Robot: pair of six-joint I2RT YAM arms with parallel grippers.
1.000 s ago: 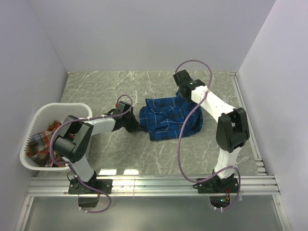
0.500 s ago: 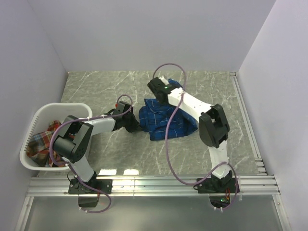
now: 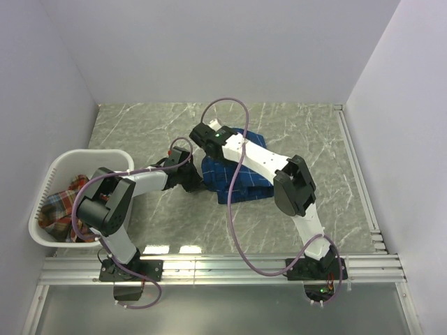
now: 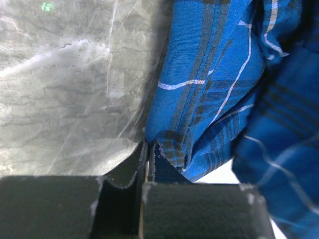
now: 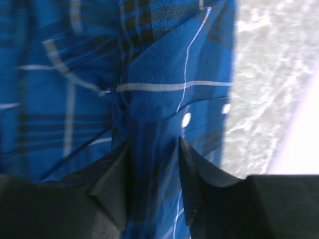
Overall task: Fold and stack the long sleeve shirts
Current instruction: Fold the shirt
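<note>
Left gripper (image 4: 148, 149): clamped tight on the left hem of the blue shirt, low against the tabletop.
Right gripper (image 5: 152, 149): jaws parted, a fold of blue cloth loose in the gap, a white button (image 5: 186, 119) just beyond the fingertips.
Blue shirt (image 3: 218, 174): bunched mid-table, partly folded over itself, crossed by the right arm (image 3: 262, 159).
Red-orange shirt (image 3: 59, 206): crumpled inside the basket.
Basket (image 3: 91, 153): white plastic, slatted, at the table's left edge beside the wall.
Table (image 3: 140, 125): grey marble pattern, pale veins, matte.
Rails (image 3: 223, 265): aluminium strips along the near and right edges.
Walls (image 3: 209, 49): plain, pale, closing off left, back and right.
</note>
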